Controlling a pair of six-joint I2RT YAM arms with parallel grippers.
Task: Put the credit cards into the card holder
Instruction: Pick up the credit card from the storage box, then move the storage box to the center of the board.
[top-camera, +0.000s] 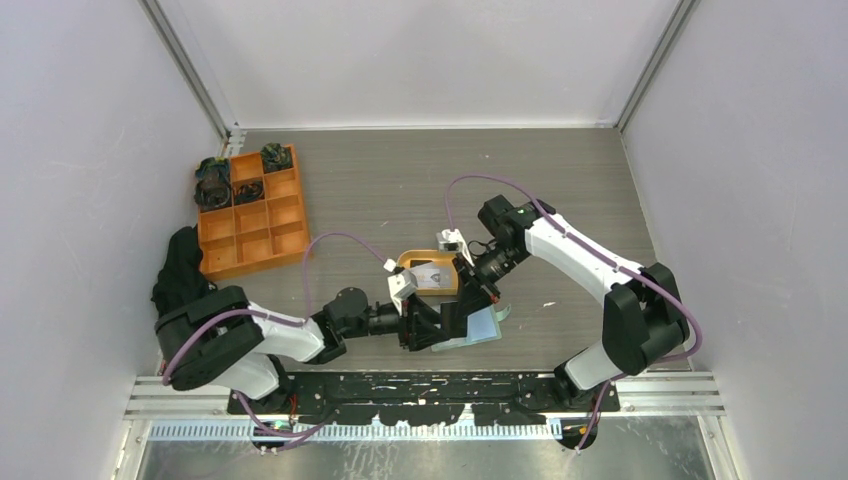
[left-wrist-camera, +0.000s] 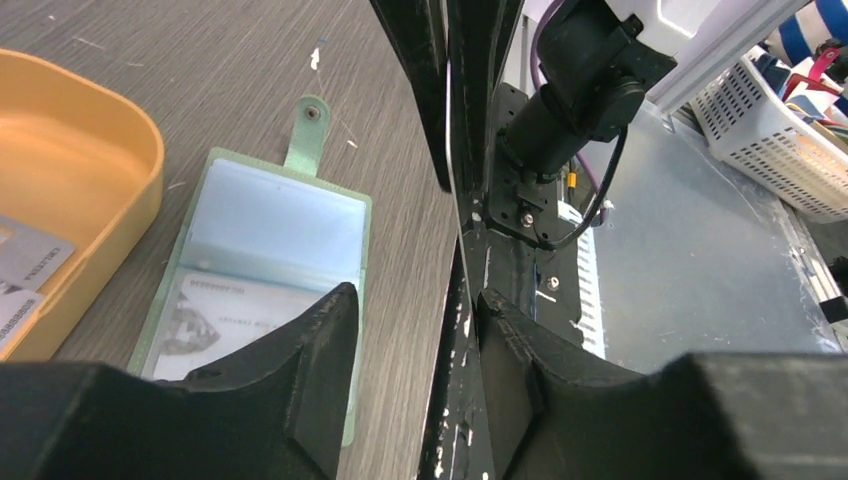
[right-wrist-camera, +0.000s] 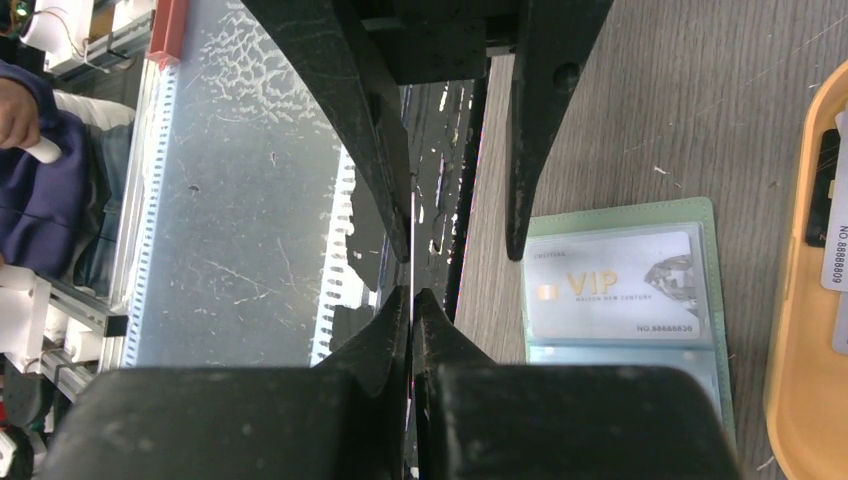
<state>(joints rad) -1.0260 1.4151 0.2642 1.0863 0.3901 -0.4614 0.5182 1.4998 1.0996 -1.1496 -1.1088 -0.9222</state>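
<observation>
Tabletop (top-camera: 400, 180) of grey wood bears card holder (left-wrist-camera: 265, 230) between pale walls (top-camera: 80, 150).

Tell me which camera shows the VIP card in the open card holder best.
The right wrist view: the VIP card lies face-up in its sleeve, print readable. The left wrist view shows the card partly hidden and at a slant. The top view shows only the small card holder.
</observation>
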